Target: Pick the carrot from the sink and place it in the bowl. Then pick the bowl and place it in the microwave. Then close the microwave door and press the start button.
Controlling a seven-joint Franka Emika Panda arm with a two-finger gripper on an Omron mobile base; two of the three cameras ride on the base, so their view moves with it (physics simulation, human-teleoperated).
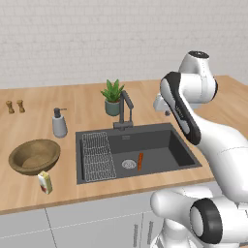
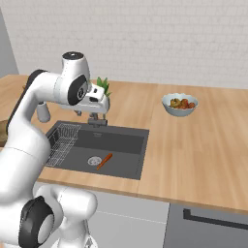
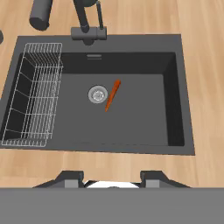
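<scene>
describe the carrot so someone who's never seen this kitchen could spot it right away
Find the dark grey sink set in the wooden counter, below the tall dark faucet. On its flat floor, just beside the round steel drain, lies the carrot. It is the one thin orange stick in the basin, away from the wire rack on the other side of the drain.

You have the carrot (image 3: 112, 95), a thin orange stick, lying flat on the floor of the sink (image 3: 131, 122), just beside the round steel drain, one end angled toward the faucet side. The sink is a dark grey rectangular basin set in the wooden counter. The bowl (image 1: 34, 156), wide, brown and wooden, stands upright on the counter, well apart from the sink.
</scene>
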